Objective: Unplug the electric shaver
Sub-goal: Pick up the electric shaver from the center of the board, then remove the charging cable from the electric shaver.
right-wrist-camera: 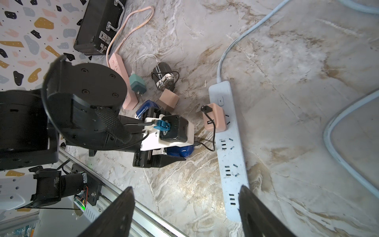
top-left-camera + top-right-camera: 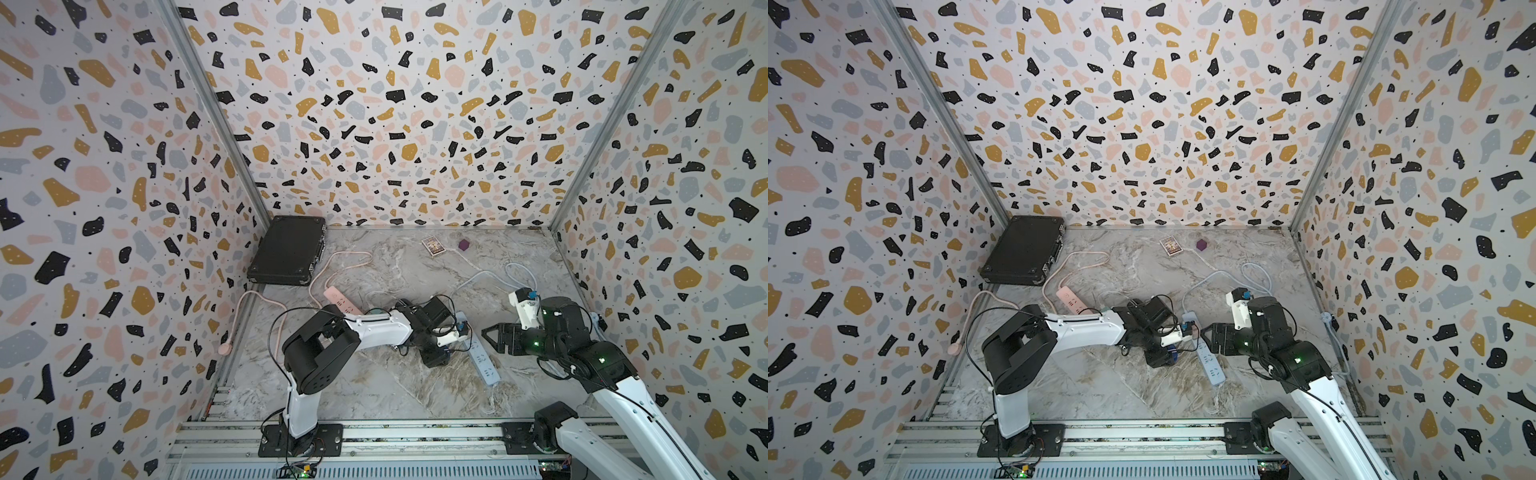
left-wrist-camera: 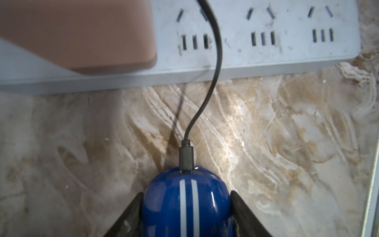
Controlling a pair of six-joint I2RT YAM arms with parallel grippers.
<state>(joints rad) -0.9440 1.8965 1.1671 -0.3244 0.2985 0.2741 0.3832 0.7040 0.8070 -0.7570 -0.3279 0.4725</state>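
Observation:
The electric shaver [image 3: 184,207] is blue with two white stripes and lies on the marble table. My left gripper [image 3: 186,194] is shut on it, one finger pressed against each side. A dark cable [image 3: 217,61] is plugged into the shaver's end by a connector [image 3: 185,158]. It runs to a pink adapter [image 1: 215,119] that sits in the pale blue power strip [image 1: 231,160]. My right gripper [image 1: 185,188] hangs open and empty above the table, by the strip's near end. In both top views the right gripper [image 2: 490,340] [image 2: 1207,338] faces the strip [image 2: 484,361].
A black case [image 2: 289,251] lies flat in the back left corner. A pink power strip [image 2: 340,301], a teal plug [image 1: 137,84], a black device with a silver head [image 1: 164,79] and a brown cube adapter [image 1: 168,101] lie behind the left arm. A card box [image 2: 432,246] lies far back.

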